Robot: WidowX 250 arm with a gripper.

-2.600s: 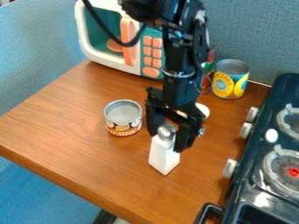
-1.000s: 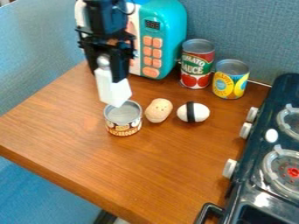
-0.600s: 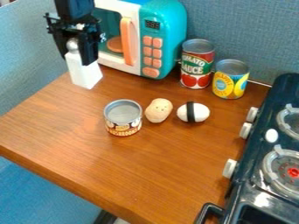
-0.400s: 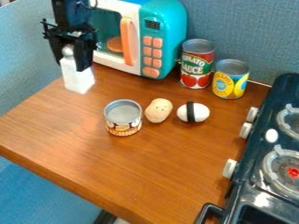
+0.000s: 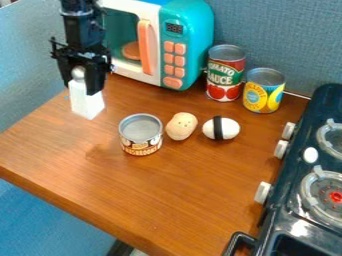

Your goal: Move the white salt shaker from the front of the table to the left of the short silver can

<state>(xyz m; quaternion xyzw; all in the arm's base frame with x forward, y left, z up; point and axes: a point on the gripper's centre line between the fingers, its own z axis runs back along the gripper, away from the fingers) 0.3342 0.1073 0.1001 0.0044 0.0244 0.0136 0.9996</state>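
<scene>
So the end effector (image 5: 81, 82) is over at the far left part of the counter (image 5: 160, 190), pointing down, with its fingers on either side of a white shaker-type bottle (image 5: 86, 102) with a silvery rounded top. Looks like it's pinching the bottle up near that top, and the white body hangs out below the fingers, pretty much upright. Can't really tell if the base is touching the wood.

Just to the right of it and closer to the camera there's a short can (image 5: 141, 135) with a mushroom label. A tan potato-looking toy (image 5: 181, 126) sits right beside that, then a white egg-shaped piece (image 5: 229, 128) with a black band around it. Behind them is a toy microwave (image 5: 191, 42), teal and white with orange buttons, plus a tomato sauce can (image 5: 225, 73) next to a yellow can (image 5: 264, 91). A dark toy stove (image 5: 284, 200) runs along the right side.
</scene>
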